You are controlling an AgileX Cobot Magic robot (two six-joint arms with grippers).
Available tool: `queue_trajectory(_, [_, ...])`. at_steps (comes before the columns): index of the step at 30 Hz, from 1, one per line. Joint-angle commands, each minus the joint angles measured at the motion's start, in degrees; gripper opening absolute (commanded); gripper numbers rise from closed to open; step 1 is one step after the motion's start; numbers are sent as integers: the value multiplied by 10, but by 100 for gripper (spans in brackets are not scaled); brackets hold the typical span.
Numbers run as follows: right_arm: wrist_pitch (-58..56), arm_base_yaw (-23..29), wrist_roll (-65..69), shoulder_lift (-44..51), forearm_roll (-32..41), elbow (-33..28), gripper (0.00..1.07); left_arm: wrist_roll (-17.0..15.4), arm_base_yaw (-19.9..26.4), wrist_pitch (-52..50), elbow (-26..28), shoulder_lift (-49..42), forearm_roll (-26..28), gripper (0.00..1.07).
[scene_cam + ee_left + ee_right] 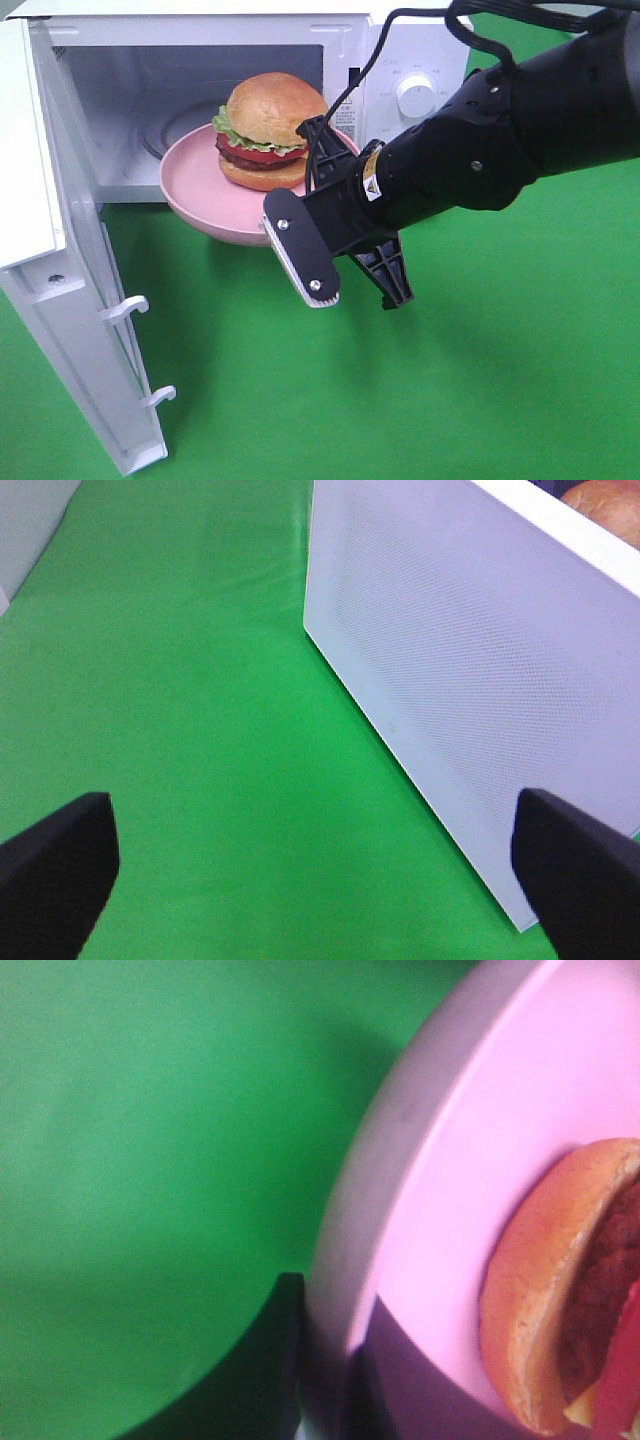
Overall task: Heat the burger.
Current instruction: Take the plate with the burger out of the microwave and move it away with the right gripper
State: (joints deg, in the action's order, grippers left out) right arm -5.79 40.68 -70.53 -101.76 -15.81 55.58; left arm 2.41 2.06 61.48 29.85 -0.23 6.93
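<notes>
The step in hand is unloading: the burger (265, 130) sits on a pink plate (195, 185) at the upper centre of the high view, and the plate is part-way through the mouth of the microwave (400, 45), its front half overhanging the green cloth (480, 380). The right gripper (322, 175) is closed on the plate's near rim just right of the burger; in the right wrist view a dark finger (260, 1370) lies against the rim's outer edge. The microwave door (60, 300) stands swung open at the left of the high view. The left gripper (310, 880) is fully open and holds nothing, hovering over the cloth near the door's outer face. The next move probably calls for a level pull outward until the whole plate clears the sill. Tilting the plate could slide the burger.
</notes>
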Motion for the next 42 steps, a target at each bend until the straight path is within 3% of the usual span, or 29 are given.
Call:
queue_trajectory(1, [41, -4, 1, 40, -7, -27, 0, -1, 0, -5, -2, -3, 2, 100])
queue_trajectory(26, [25, -4, 15, 240, -8, -211, 0, -1, 0, -5, -2, -3, 2, 100])
queue_trajectory(42, [-81, -4, 127, 344, -81, -244, 0, -1, 0, -5, -2, -3, 2, 100])
